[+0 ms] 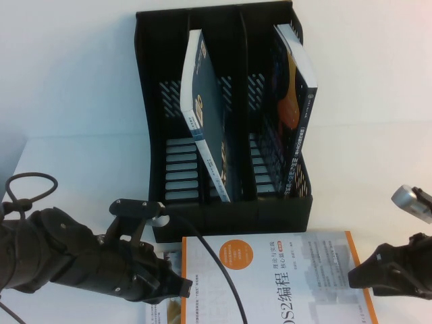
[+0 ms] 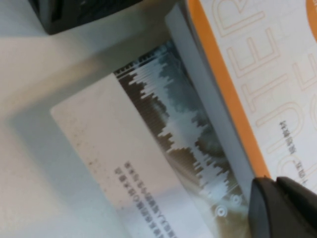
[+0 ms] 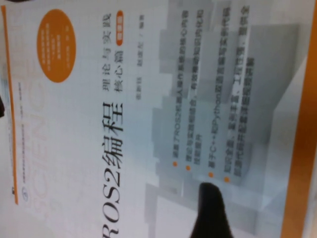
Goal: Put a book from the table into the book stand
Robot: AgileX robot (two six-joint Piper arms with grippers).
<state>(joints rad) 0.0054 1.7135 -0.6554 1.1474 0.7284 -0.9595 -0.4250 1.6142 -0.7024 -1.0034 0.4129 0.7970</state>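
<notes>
A white book with orange edges (image 1: 270, 283) lies flat on the table in front of the black book stand (image 1: 229, 209). It also shows in the left wrist view (image 2: 257, 59) and in the right wrist view (image 3: 148, 99). My left gripper (image 1: 183, 287) is low at the book's left edge, shut, with its tip against the orange border (image 2: 277, 186). My right gripper (image 1: 352, 277) is low at the book's right side and reaches over the cover (image 3: 210, 191). Neither gripper holds the book.
The stand has three slots. A dark book (image 1: 206, 128) leans in the middle slot and another (image 1: 293, 108) in the right slot; the left slot holds nothing. A second white book (image 2: 148, 148) lies partly under the orange one. A black cable (image 1: 216, 270) crosses the cover.
</notes>
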